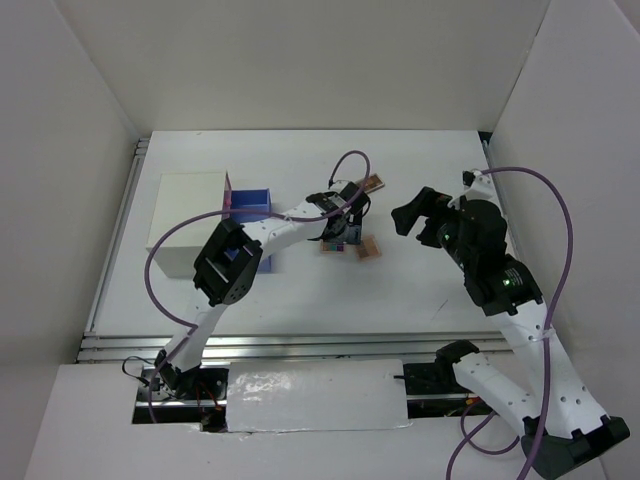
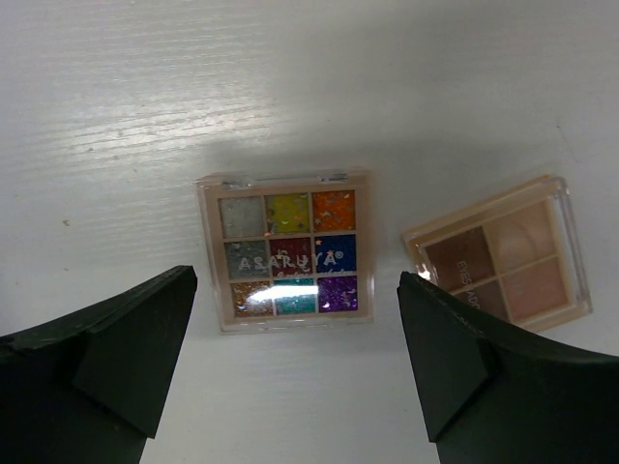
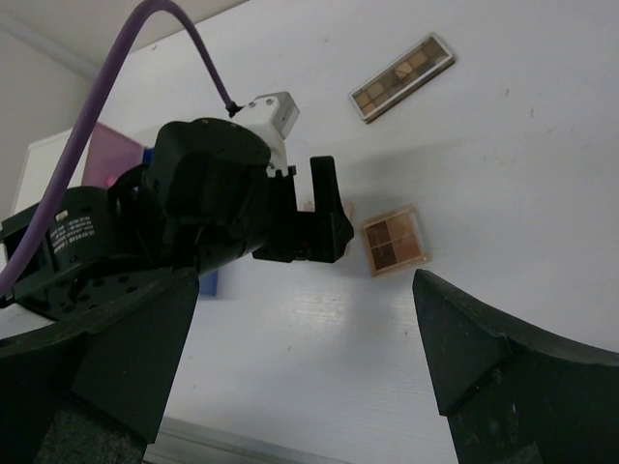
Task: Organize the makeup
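Nearest first: hovering above the middle of the bench [image 1: 300, 310] with the left end effector [image 2: 297, 278], released, jaws spread wide, nothing gripped. Looking straight down onto the multicoloured palette [image 2: 287, 249], flat on the bench, framed between the two fingers but untouched. Just beside it, on the side toward the right edge, spotting the peach palette [image 2: 501, 256], turned a little askew, close but apart. Looks like a pick in the making, so: drop straight down, keep the palette centred, close across two opposite sides, and go low, right at the bench surface, with so little height to bite on. Mind the finger on the peach side; come down crooked and risk shoving the neighbour. Across to the right: holding above the bench with the right end effector [image 1: 420, 213], likewise released and empty, apart from the palettes. Best kept there, out of the left arm's way. Over by the left edge, noting the white box [image 1: 188, 215] with its blue drawer [image 1: 252, 204] standing out from the side, probably the destination. Farthest back, toward the far edge, finding the long brown palette [image 1: 371, 184], lying alone.
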You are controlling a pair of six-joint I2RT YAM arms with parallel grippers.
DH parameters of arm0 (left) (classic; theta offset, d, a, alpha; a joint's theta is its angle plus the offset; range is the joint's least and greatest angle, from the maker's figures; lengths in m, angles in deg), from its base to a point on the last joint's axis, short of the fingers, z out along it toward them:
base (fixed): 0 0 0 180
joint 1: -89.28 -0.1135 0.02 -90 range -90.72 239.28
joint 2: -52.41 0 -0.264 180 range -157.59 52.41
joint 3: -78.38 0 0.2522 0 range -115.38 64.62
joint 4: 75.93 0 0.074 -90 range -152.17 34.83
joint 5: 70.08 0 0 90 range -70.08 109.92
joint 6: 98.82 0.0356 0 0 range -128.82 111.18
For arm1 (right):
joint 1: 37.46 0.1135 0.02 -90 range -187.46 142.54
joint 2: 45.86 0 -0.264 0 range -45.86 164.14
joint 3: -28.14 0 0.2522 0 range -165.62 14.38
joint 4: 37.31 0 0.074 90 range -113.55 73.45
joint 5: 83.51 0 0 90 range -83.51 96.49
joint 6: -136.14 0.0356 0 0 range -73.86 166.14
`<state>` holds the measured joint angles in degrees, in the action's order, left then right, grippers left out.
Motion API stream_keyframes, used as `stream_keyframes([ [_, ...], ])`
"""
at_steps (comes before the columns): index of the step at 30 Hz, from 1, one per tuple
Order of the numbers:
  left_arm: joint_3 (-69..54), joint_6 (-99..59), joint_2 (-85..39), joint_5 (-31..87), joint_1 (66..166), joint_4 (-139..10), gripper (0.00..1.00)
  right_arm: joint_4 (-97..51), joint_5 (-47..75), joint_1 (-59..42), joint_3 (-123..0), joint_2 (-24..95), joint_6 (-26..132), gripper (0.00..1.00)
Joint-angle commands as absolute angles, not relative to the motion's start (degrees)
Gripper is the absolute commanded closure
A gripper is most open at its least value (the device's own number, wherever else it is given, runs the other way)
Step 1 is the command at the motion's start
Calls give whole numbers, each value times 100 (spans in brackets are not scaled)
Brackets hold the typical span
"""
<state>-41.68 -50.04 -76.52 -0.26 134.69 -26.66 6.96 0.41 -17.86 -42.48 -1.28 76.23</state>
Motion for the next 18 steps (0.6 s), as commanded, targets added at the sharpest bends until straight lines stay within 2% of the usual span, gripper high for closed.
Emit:
stream_keyframes([
  [1, -4200, -5198, -7627, -389, 13437, -2525, 0, 502, 508, -1803, -4196, -183, 7462, 0],
  [7, -3944, -5101, -7495, -399, 13437, -2665, 1, 432, 623, -1803, -4205, -51, 7453, 0],
  [13, -4173, -5066, -7934, -258, 13437, -2622, 1, 414, 614, -1795, -4240, -86, 7436, 0],
  [18, -4146, -5084, -7961, -302, 13428, -2657, 6, 405, 614, -1795, -4240, -104, 7436, 0],
])
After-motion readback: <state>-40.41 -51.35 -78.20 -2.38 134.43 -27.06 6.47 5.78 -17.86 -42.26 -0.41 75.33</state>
